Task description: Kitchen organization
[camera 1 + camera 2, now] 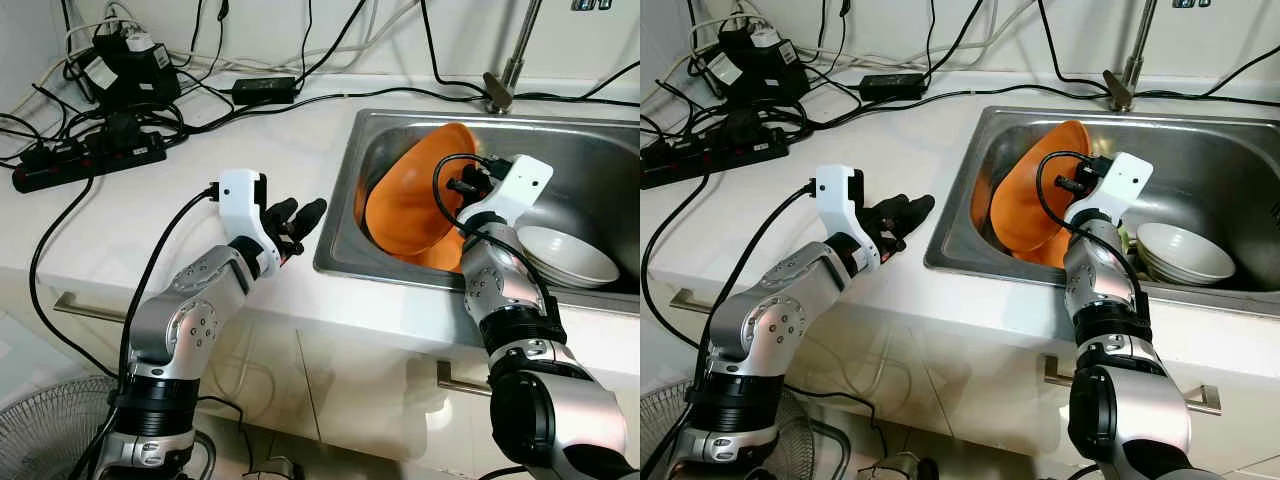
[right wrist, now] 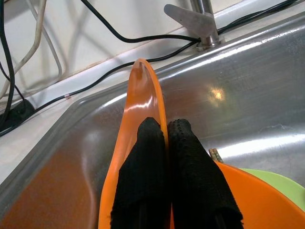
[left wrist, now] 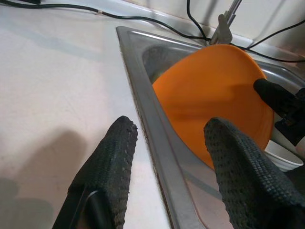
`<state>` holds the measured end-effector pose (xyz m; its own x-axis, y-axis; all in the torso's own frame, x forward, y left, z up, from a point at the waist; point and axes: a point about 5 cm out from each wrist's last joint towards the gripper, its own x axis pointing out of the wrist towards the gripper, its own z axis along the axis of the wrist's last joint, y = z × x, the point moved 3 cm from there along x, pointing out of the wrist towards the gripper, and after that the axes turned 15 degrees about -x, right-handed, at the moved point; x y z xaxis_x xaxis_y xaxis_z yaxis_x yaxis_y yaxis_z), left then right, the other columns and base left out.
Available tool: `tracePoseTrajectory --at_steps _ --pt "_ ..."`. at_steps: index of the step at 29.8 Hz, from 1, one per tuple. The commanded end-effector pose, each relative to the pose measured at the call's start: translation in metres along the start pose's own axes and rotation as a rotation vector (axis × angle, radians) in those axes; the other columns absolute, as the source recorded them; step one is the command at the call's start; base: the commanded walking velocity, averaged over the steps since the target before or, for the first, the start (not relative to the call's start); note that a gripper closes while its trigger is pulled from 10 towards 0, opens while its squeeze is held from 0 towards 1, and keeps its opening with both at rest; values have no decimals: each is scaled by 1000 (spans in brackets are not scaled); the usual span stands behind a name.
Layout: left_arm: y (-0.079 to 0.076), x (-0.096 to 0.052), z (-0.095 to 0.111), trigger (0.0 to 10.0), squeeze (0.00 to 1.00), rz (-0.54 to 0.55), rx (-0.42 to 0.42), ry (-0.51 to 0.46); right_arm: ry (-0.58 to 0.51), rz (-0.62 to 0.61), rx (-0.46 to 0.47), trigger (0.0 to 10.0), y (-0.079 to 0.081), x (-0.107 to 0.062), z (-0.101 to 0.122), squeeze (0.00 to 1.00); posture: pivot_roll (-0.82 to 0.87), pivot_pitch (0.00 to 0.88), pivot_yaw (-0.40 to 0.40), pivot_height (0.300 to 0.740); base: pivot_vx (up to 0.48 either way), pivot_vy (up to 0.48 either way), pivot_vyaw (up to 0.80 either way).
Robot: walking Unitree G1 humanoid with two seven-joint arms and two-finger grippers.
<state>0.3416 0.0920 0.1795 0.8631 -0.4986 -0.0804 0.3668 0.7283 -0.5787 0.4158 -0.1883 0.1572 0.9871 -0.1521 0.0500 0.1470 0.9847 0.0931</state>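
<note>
An orange plate [image 1: 408,205] stands tilted on its edge inside the steel sink [image 1: 336,250], leaning toward the sink's left wall. My right gripper [image 2: 165,126] is shut on the plate's upper rim [image 2: 139,90], one finger on each face. Over the white counter, just left of the sink's edge, my left gripper [image 1: 297,216] is open. Nothing lies between its fingers [image 3: 113,162], which point toward the plate [image 3: 214,102].
Stacked white bowls [image 1: 566,256] sit at the sink's right. Another orange dish and a green one [image 2: 282,187] lie under the plate. A faucet [image 1: 503,82] rises behind the sink. A power strip [image 1: 90,160] and tangled cables crowd the counter's back left. A fan [image 1: 40,430] stands on the floor.
</note>
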Motion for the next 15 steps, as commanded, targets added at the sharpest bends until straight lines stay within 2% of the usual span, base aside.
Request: tracePoseTrajectory --at_steps 1,2,3,4,7,8,9,10,12,13,14,15 --pt "0 -2 1 10000 0 -3 10 4 18 12 3 10000 4 -4 -9 102 173 34 101 740 0 0 0" --pt "0 -2 1 10000 0 -3 10 4 18 12 3 10000 4 -4 -9 102 173 34 101 740 0 0 0" --pt "0 -2 2 10000 0 -3 8 3 19 13 3 10000 4 -4 -9 165 173 34 101 740 0 0 0" --pt "-1 -2 2 10000 0 -5 6 3 20 15 3 10000 5 -3 -9 137 173 34 101 740 0 0 0" --pt "-1 -2 2 10000 0 -7 5 3 21 18 1 10000 6 -3 -9 149 174 35 101 740 0 0 0" --pt "-1 -2 2 10000 0 -8 5 3 22 23 1 10000 7 -3 -9 290 174 35 101 740 0 0 0" --pt "-1 -2 2 10000 0 -8 5 3 22 23 1 10000 7 -3 -9 290 174 35 101 740 0 0 0" --pt "-1 -2 2 10000 0 -8 4 3 23 25 0 10000 7 -3 -10 1000 173 35 101 740 0 0 0" --pt "-1 -2 2 10000 0 -8 3 4 26 26 -9 10000 8 -4 -10 1000 174 35 100 740 0 0 0" --pt "-1 -2 2 10000 0 -8 2 4 27 26 -13 10000 8 -4 -11 910 174 35 100 740 0 0 0" --pt "-1 -2 2 10000 0 -8 2 4 27 26 -13 10000 8 -4 -11 910 174 35 100 740 0 0 0" --pt "-1 -2 2 10000 0 -8 2 4 28 25 -15 10000 8 -4 -11 255 174 35 100 740 0 0 0"
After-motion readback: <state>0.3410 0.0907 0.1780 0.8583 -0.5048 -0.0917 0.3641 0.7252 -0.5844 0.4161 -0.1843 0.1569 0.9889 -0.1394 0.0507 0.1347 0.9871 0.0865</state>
